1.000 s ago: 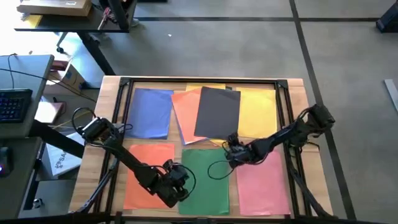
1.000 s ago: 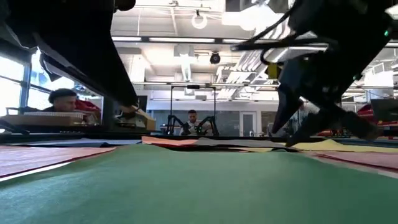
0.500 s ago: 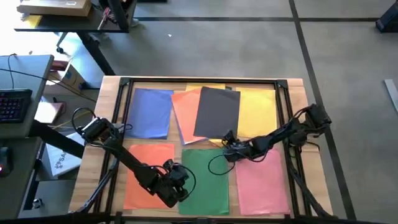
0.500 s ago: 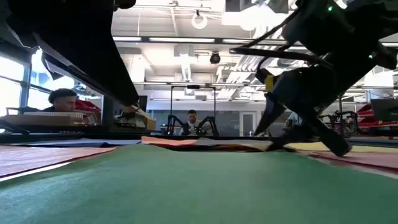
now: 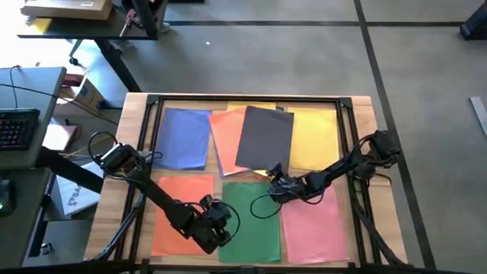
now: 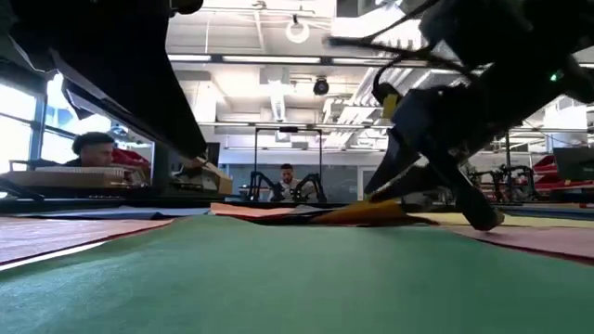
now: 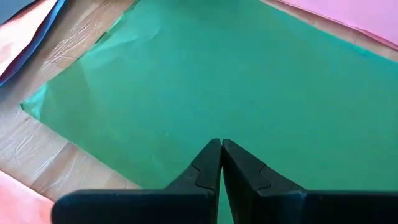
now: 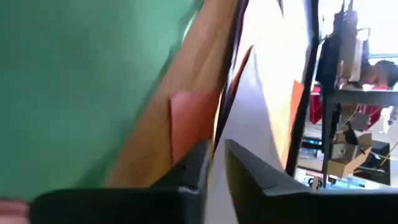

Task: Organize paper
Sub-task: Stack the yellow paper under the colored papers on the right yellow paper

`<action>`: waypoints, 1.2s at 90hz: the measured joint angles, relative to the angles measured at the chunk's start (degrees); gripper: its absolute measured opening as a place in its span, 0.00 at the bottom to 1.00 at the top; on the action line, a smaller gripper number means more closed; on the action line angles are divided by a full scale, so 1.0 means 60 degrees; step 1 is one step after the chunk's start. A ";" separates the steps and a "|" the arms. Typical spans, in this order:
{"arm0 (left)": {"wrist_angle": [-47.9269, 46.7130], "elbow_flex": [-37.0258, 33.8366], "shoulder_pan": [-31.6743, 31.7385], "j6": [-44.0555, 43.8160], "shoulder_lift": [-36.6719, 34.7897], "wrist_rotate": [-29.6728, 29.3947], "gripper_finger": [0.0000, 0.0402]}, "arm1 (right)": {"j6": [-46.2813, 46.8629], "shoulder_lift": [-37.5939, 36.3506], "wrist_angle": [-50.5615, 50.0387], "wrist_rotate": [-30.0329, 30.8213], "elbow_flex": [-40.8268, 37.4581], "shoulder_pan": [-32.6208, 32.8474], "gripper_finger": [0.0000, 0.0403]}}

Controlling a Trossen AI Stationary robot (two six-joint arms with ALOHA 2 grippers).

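Right claw (image 5: 272, 180) reaches the dark grey sheet's (image 5: 265, 137) near corner (left claw (image 7: 220, 163) pressed together).

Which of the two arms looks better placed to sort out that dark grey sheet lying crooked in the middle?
The right. Its gripper is right at the dark grey sheet's near edge, while the left gripper sits shut over the green sheet, farther away.

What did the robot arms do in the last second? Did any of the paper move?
The right gripper slid along the table toward the left arm's side, reaching the near corner of the dark grey paper. In the low view a yellow paper's edge now lifts there. The left gripper stayed over the green paper, fingers shut. The pink sheet shifted a little to the left; the other sheets kept their places.
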 joint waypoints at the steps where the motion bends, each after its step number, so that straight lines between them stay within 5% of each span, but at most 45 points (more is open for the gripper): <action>1: 0.0000 0.0000 0.0000 0.0000 0.0000 0.0000 0.00 | 0.0039 -0.0002 -0.0020 0.0001 0.0035 0.0019 0.03; 30: 0.0006 0.0000 0.0004 0.0005 0.0005 -0.0023 0.00 | 0.1949 -0.0972 -0.2341 -0.0036 0.0665 0.0042 0.00; 52: 0.0015 0.0000 0.0004 0.0079 0.0007 -0.0142 0.00 | 0.2832 -0.1412 -0.4280 -0.2937 0.0701 -0.0446 0.00; 68: 0.0006 0.0000 0.0004 0.0080 0.0007 -0.0169 0.00 | 0.2058 -0.0620 -0.4305 -0.2710 0.0701 -0.0450 0.10; 88: 0.0008 0.0000 0.0004 0.0084 0.0007 -0.0171 0.00 | 0.0801 0.0373 -0.3218 -0.1086 0.0730 -0.0406 0.30; 108: 0.0007 0.0000 0.0005 0.0161 0.0007 -0.0186 0.00 | 0.0579 0.0490 -0.2640 -0.0767 0.0720 -0.0582 0.33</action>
